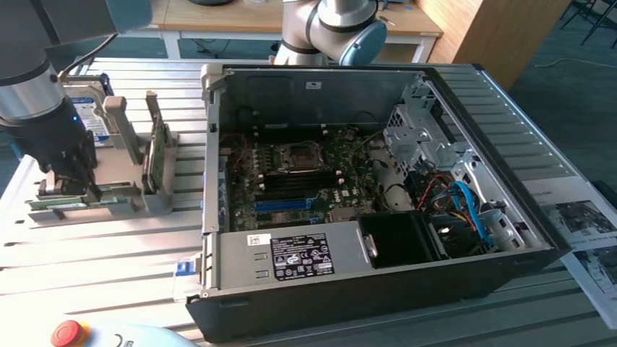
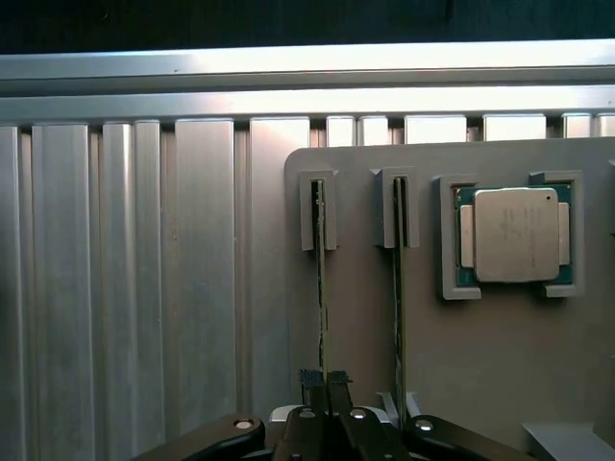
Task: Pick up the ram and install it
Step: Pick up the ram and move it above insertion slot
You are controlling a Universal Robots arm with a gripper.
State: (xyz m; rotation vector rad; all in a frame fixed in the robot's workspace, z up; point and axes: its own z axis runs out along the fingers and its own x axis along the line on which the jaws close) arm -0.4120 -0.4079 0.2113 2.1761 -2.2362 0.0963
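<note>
Fingers [image 2: 311, 389] clenched on the thin flat ram [image 2: 321, 288] (seen edge-on) in its grey slotted holder [image 2: 365, 317].

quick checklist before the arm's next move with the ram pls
1. Grip on the ram: ok. The gripper is shut on the edge of the ram.
2. Neighbour untouched: ok. The second stick stands beside the ram, apart from the fingers.
3. Ram free of its stand: not ok. Its far end sits in a bracket of the grey holder.
4. Access to the board: ok. The computer case is open and the motherboard is exposed.
5. Memory slots empty with their latches open: cannot tell.
</note>
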